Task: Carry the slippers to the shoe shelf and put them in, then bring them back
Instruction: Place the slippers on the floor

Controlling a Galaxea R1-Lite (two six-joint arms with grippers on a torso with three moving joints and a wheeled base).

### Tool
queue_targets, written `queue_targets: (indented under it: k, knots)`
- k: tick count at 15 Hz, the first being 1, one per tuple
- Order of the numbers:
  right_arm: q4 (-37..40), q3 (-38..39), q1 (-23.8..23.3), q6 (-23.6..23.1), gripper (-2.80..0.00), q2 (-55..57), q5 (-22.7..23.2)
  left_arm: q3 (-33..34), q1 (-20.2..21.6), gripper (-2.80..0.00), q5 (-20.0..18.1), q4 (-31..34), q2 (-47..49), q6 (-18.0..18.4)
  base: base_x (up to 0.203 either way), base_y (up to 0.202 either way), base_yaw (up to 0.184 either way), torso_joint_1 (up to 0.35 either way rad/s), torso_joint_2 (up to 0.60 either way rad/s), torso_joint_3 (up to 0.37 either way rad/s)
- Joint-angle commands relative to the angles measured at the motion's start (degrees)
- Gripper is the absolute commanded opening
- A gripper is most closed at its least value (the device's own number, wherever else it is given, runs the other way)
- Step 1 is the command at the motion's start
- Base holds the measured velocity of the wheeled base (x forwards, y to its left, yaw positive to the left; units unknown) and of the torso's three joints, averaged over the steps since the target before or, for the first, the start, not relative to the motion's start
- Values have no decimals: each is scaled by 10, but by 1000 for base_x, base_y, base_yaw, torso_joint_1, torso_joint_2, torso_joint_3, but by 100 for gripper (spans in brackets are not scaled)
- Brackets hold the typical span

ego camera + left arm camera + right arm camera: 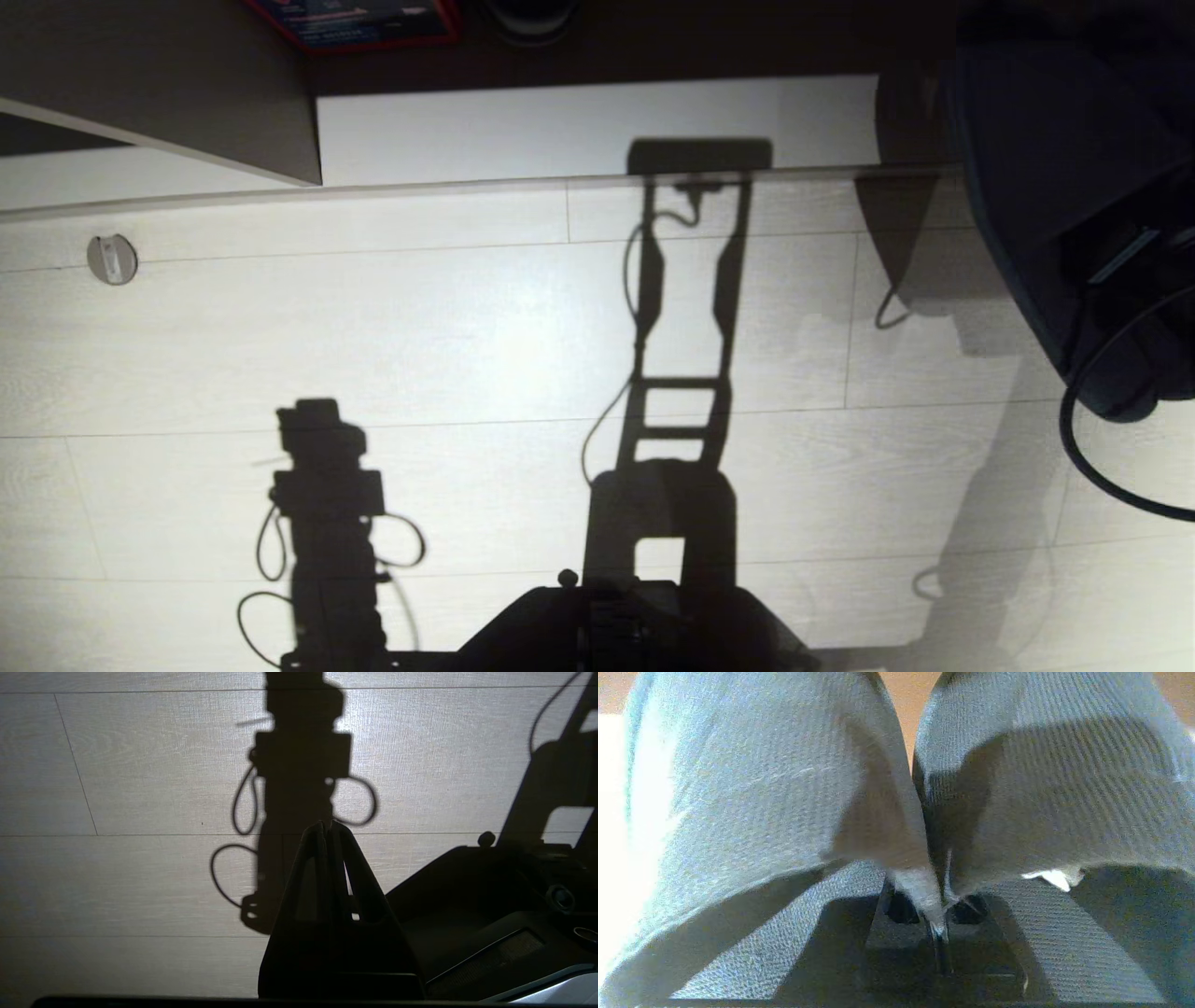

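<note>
Blue-grey slippers (896,788) hang side by side, pinched in the right gripper (941,914).

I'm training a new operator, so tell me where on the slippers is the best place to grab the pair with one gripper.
Take the slippers where their inner edges meet, as the right gripper does now: shut on both inner edges pinched together, coming from the open heel end. They are thin, flat and backless, so one narrow pinch there holds both, toe caps hanging side by side. The left gripper hangs shut and empty above the floor.
</note>
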Motion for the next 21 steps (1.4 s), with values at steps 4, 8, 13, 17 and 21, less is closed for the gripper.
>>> queue_targets:
  k: [4,8,13,17,21]
  knots:
    - [48,136,7,-1,-280,-139,-1,0,0,-280,0,0,0,-1,0,0,0,0,0,0]
    - [116,191,8,-2,-280,-212,-4,0,0,-280,0,0,0,-1,0,0,0,0,0,0]
    - [248,254,5,-17,-280,-400,-8,0,0,-280,0,0,0,-1,0,0,0,0,0,0]
    - [368,288,5,-35,-280,-512,-6,0,0,-280,0,0,0,-1,0,0,0,0,0,0]
    - [480,304,5,-40,-280,-621,-4,0,0,-280,0,0,0,-1,0,0,0,0,0,0]
